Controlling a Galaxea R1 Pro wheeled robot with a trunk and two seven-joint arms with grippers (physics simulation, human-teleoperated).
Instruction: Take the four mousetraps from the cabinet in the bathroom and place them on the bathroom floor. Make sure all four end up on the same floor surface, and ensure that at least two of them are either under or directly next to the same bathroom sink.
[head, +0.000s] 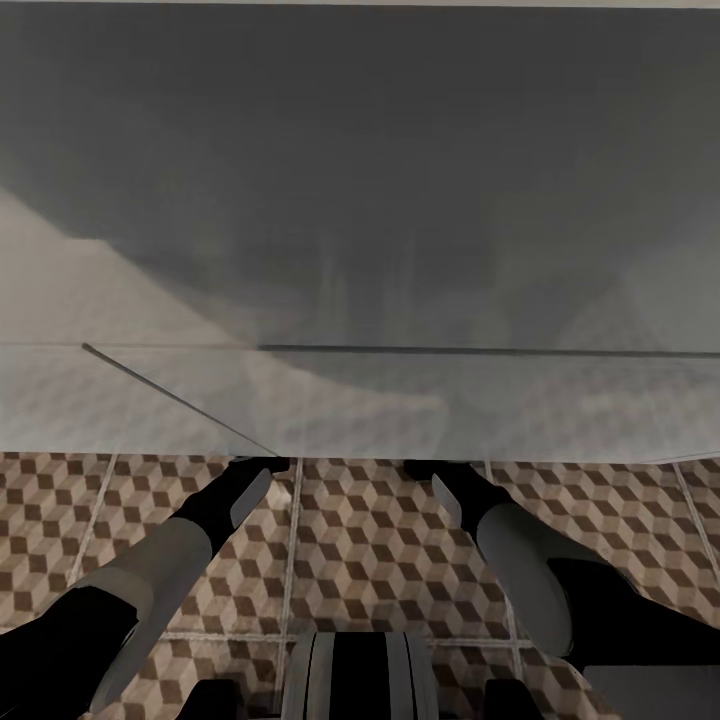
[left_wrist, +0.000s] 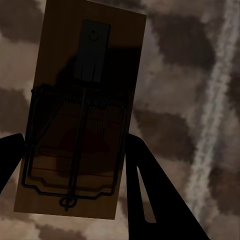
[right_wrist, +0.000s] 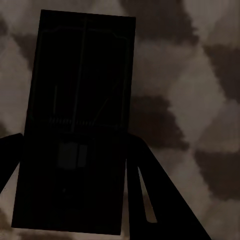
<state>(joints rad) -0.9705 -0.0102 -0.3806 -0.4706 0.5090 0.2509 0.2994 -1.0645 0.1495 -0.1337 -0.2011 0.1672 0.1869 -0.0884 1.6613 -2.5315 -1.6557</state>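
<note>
Item 1, left claw (left_wrist: 70, 150): you hold a mousetrap (left_wrist: 82, 110) clamped between its two dark fingers (left_wrist: 145, 190), which press on the slab's long sides. The slab is flat, rectangular, mid-brown wood with visible grain; a dark wire bar frames its nearer half and a dark metal tab sits toward the far end. Its long axis runs straight out along the fingers, away from the wrist.

Item 2, right claw (right_wrist: 70, 150): you hold a second mousetrap (right_wrist: 75, 120) the same way, gripped across its width, long axis again in line with the fingers. It lies in deep shadow, so it reads almost black; faint wire outlines show on its far half and a small pale plate nearer the wrist.

Item 3, bathroom floor (head: 380, 540): large tiles printed with a brown, beige and tan cube pattern, pale grout lines between. In both wrist views it lies directly behind the traps and looks close, though whether either slab touches it cannot be told.

Item 4, pale grey-white body (head: 360, 400): smooth, matt, wide, with a straight lower edge above the tiles. In the head view both arms reach forward, side by side, with their tips at that edge. What fixture it is cannot be told from here.

Relation that governs the release: each trap hangs face-on to the floor with the tiles beyond it, so your move is judged to be straight toward the tiles, then opening. Neither arm looks nearer than the other.
</note>
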